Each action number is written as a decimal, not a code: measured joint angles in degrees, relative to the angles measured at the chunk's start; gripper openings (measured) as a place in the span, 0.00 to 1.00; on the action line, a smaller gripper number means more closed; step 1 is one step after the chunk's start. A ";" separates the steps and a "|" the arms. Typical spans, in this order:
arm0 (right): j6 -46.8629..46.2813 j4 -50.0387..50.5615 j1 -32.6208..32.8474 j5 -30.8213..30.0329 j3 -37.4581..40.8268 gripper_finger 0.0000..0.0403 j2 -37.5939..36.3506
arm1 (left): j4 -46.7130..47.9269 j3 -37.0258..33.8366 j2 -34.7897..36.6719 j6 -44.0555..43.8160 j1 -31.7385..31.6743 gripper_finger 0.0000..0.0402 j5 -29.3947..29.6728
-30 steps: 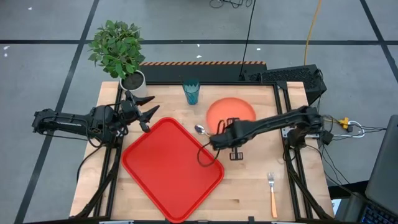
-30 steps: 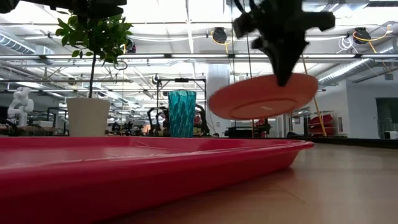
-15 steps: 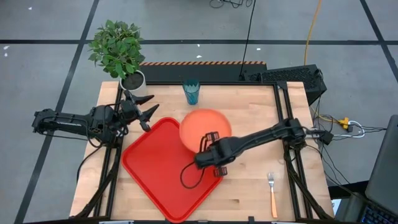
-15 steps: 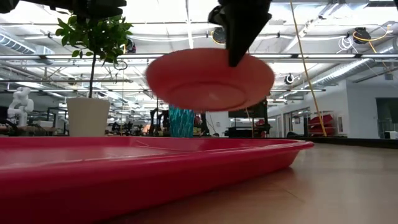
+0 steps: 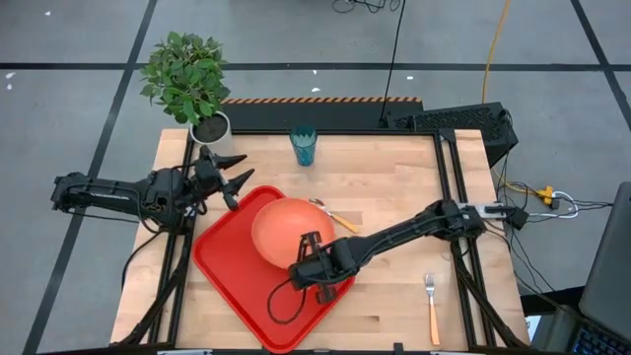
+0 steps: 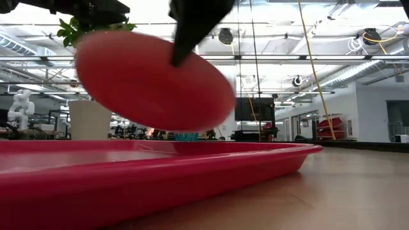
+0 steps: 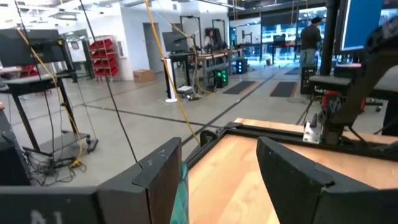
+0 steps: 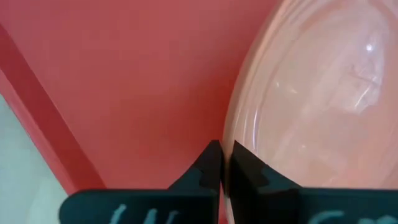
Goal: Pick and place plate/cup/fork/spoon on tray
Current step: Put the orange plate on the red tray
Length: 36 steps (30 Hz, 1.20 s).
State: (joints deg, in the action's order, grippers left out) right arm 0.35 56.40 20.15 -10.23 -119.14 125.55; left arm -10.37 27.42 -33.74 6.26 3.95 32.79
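My right gripper [image 5: 312, 248] is shut on the orange-salmon plate [image 5: 284, 227], which hangs over the middle of the red tray [image 5: 225, 264]. The tray lies flat on the wooden table. The spoon [image 5: 331, 213] lies on the table beside the tray's right rim. The fork [image 5: 431, 300] lies near the front right corner. The teal cup [image 5: 304, 146] stands at the far edge. My left gripper [image 5: 229, 174] hovers open past the tray's far left corner, nothing between its fingers [image 7: 158, 180]. My right gripper pinches the plate's rim [image 8: 235, 142] between its two fingers, on the side of the plate toward the table's near right. The fingers slant down from the right. The plate [image 6: 153, 80] is lifted clear of the tray and tilted, its underside showing in the low view.
A potted plant in a white pot [image 5: 211, 126] stands at the far left corner, just behind my left gripper. Bare wood lies between the tray's right rim and the fork. The right arm [image 5: 414, 229] stretches across the table's right half on the near side of the spoon.
My right gripper has carried the plate from the table's right middle toward the left and near edges, out over the tray, tipping further downward. The plate has stayed lifted clear and now shows more tilted in the low view.
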 joint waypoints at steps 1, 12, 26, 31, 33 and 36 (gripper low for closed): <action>0.49 -0.45 0.20 0.01 -0.99 0.00 0.75 | 0.01 0.00 0.00 -0.50 0.00 0.53 0.00; 9.40 -1.88 1.73 3.23 -4.27 0.00 5.87 | 1.66 0.00 0.00 -0.98 0.00 0.53 -0.19; 33.79 -3.48 2.37 7.24 -2.19 0.00 5.76 | 1.62 0.00 0.00 -3.06 0.04 0.53 -0.39; 39.03 -3.95 1.82 7.36 1.88 0.00 5.76 | 1.81 0.00 0.00 -5.35 0.04 0.53 -2.70; 40.19 -5.68 1.53 7.10 3.86 0.00 5.74 | 2.16 0.00 0.00 -5.58 0.04 0.53 -3.34; 41.71 -7.51 1.23 5.26 5.67 0.00 5.70 | 2.23 0.00 0.00 -6.00 0.41 0.53 -3.57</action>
State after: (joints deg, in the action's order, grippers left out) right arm 42.06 48.89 21.37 -4.97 -113.47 131.25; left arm -8.14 27.42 -33.74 0.25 4.35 29.22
